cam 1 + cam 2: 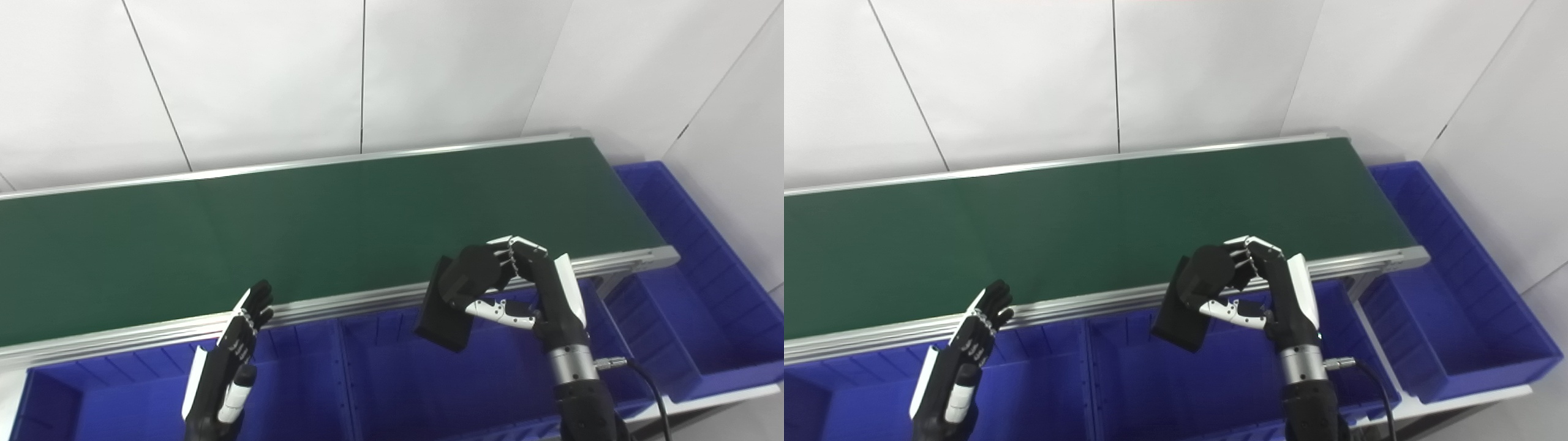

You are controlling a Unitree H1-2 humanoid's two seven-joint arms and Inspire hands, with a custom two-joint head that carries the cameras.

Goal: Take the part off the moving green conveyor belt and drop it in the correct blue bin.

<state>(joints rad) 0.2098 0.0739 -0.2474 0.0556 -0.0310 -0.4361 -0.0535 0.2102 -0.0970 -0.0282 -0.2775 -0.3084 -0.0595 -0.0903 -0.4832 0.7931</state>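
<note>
Part (452, 300), black, pinched in the right hand (527, 288) over the near rail of the green conveyor belt (306, 233).

Fingers and thumb grip the part's upper end, leaving it mostly in view; its flat lower end hangs above the middle blue bin (392, 373). Left hand (229, 361) is spread, holding nothing, over the left-hand bin (122, 392), whose near side is cut off. Three bins show; a third (704, 294) lies beyond the belt's end.

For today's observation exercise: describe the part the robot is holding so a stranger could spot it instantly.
Find the green conveyor belt, then the blue bins along its near edge. Above the middle bin, the right hand grips a black part, the only loose object, matte black against blue.
</note>
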